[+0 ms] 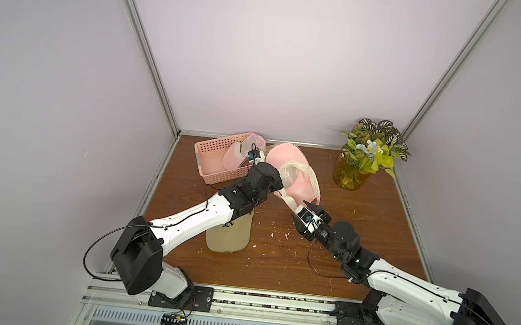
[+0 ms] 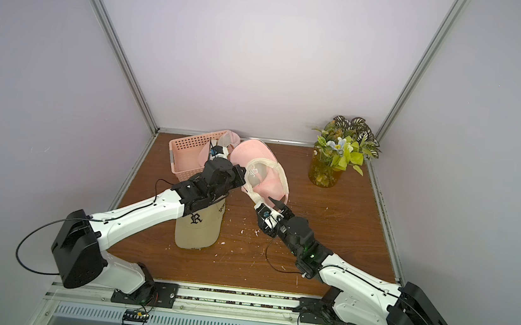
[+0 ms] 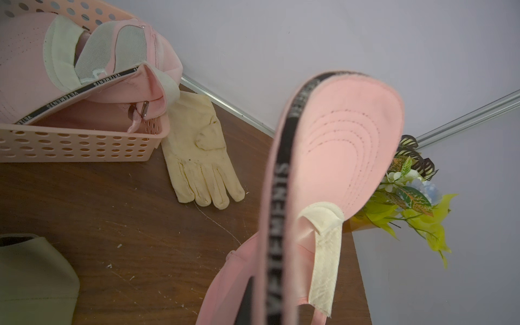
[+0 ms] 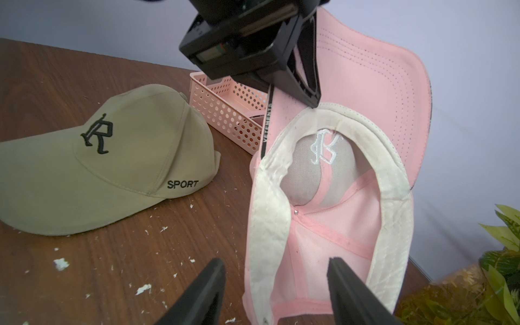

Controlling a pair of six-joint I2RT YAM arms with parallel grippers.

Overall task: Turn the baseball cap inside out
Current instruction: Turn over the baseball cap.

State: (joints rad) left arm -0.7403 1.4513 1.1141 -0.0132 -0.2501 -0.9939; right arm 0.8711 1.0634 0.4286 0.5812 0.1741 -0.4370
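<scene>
Held aloft just beside the pink basket [image 1: 218, 175] by the left pincer [image 4: 311, 98], clamped shut on its front edge, the pink baseball cap [image 1: 288, 169] hangs as the right pincer [image 4: 277, 264] gapes empty astride its sweatband [image 4: 270, 225], where a shallow bite on limp cloth could slip off.

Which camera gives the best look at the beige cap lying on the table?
The right wrist view: the beige cap lies nearly whole and unobstructed, with its R and SPORT lettering readable. In both top views the left arm covers part of it. The left wrist view catches only a blurred edge.
</scene>
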